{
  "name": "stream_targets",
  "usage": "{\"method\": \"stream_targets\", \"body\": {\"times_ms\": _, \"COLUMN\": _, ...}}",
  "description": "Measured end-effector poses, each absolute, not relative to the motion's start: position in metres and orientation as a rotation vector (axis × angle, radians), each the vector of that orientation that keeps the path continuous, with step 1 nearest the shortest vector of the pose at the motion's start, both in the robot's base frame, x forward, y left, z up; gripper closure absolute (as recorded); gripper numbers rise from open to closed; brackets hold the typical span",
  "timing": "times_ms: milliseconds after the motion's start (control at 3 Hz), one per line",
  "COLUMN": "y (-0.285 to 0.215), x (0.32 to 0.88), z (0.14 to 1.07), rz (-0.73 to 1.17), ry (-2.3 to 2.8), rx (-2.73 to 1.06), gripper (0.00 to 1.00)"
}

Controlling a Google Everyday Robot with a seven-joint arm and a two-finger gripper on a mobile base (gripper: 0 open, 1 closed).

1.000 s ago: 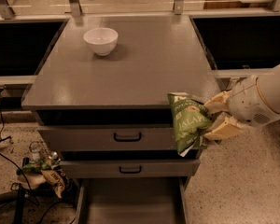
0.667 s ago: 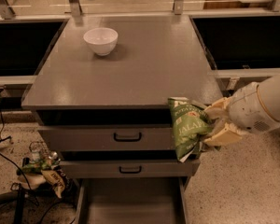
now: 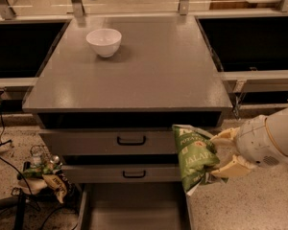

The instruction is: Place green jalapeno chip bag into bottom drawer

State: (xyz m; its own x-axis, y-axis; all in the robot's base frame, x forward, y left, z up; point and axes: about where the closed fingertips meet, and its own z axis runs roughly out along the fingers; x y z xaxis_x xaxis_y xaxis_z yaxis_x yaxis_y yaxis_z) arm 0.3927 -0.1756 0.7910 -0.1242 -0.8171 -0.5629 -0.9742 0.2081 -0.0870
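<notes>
The gripper [image 3: 222, 153] hangs at the right side of the grey cabinet [image 3: 33, 104], level with the two handled drawers [image 3: 86, 142]. Its two tan fingers [image 3: 226, 137] are pinched on the right-hand edge of the green jalapeno chip bag [image 3: 194, 157], one finger above and one below. The bag sticks out from the gripper toward the picture's left and is held in the air in front of the right ends of those two closed drawers. Its long axis runs nearly upright: one white sealed edge is at the top, the other hangs at the bottom, and the lower end leans slightly to the right. The lettered face is turned toward the camera and the lettering reads the right way up. The bottom drawer [image 3: 134, 210] stands pulled out below, and its flat grey floor lies down and to the picture's left of the gripper. The bag's lower corner looks to be roughly over the drawer's right wall, not over the floor. So the move likely turns on a shift leftward and downward, with the bag tipped from upright toward flat to suit the shallow tray. Farther out, a white bowl [image 3: 104, 41] sits on the worktop [image 3: 149, 75], well apart from all this, and some small packets [image 3: 49, 175] lie on the floor at the left.
</notes>
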Motion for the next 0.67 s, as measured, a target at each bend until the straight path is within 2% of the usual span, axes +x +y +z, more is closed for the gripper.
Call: {"method": "stream_targets", "body": {"times_ms": 667, "y": -0.1742, "x": 0.3828, "z": 0.7599, "rz": 0.477, "ry": 2.026, "rx": -1.695, "gripper": 1.00}}
